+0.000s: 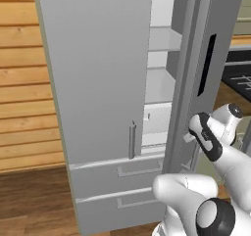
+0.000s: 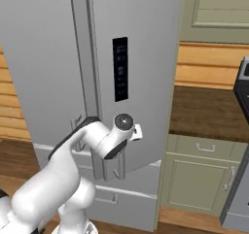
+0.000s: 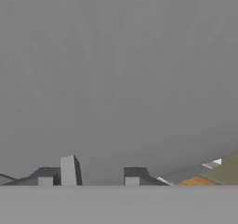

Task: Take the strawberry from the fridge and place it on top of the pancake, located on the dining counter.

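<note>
While the tall light-grey two-door fridge [image 1: 98, 83] stands part open, the white arm's two-finger gripper [image 3: 100, 174] works at the edge of the right-hand door, so the step in hand is judged to be the opening of the fridge, well before any fruit is fetched. In the hand view the two dark fingertips [image 3: 69, 171] rise apart with the door's light-grey bar handle between them, so the jaws stand open and hold nothing. The next move would call for swinging that door wider, then reaching the hand into the gap toward the shelves.

The left base view looks into the gap between the doors and shows the white shelves [image 1: 162, 88] inside, along with the slim bar handle [image 1: 131, 140] of the left door and the two wide drawers [image 1: 122, 171] below. The right base view instead shows the outer face of the right door with its dark vertical panel [image 2: 120, 69], and beyond it a dark-brown worktop [image 2: 209, 111] over sage-green cabinets [image 2: 199, 175]. The strawberry cannot be made out on the visible shelves; it is presumably farther inside
</note>
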